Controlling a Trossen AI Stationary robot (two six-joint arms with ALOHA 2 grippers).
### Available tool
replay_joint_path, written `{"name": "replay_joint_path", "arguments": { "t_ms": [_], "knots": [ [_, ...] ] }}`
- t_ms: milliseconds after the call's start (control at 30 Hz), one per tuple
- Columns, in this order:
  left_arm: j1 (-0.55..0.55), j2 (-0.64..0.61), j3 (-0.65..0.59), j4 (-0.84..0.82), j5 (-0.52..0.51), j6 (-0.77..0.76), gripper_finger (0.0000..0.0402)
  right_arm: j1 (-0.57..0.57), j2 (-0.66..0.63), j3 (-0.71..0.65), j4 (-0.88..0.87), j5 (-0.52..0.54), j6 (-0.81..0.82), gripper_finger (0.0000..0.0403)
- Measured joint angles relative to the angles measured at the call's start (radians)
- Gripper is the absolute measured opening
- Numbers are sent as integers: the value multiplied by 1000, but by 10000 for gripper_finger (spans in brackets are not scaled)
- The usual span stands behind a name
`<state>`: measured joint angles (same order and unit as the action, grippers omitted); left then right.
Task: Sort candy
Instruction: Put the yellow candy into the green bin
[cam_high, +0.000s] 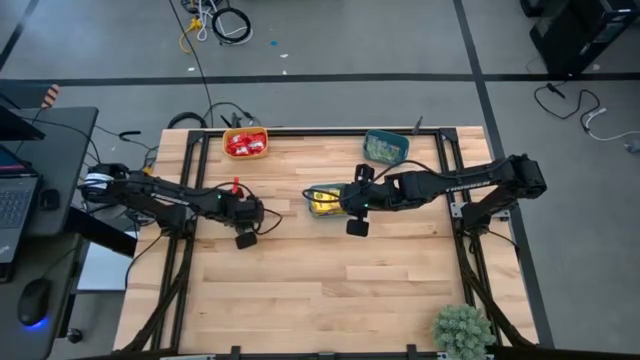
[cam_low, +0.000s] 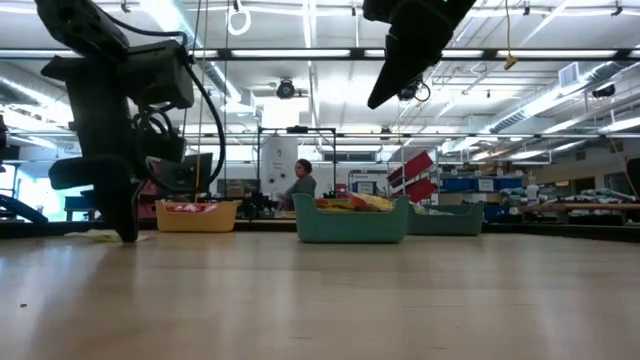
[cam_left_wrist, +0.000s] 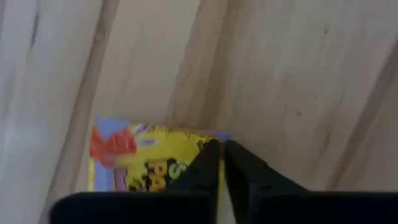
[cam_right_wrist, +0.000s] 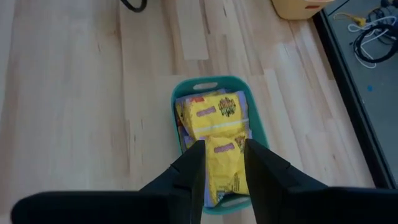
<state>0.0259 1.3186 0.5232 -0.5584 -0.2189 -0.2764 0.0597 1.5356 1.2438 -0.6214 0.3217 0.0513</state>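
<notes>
On your left, the left pincer has its fingers almost together over a flat yellow wrapped candy packet lying on the pale wooden table. I cannot tell if it grips; it may only pinch the wrapper's edge and slip off. On the right, the right pincer is part open and empty above the teal bowl.

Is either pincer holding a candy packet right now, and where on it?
The left pincer is nearly shut on the edge of a yellow packet on the table. The right pincer hangs over the teal bowl; it holds no packet.
</notes>
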Motion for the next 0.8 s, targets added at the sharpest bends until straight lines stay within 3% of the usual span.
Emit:
{"name": "replay_joint_path", "arguments": {
  "t_ms": [67, 267, 800],
  "knots": [
    [0, 0, 1, 17, -15, 4, 11, 0, 0, 0, -22, 1, 8, 94],
    [-14, -1, 72, 12, -90, 43, 3, 7, 0, -10, -68, 23, 54, 84],
    [-95, -3, 337, -73, -100, 124, 1, 49, 0, -231, -46, 80, 248, 80]
  ]
}}
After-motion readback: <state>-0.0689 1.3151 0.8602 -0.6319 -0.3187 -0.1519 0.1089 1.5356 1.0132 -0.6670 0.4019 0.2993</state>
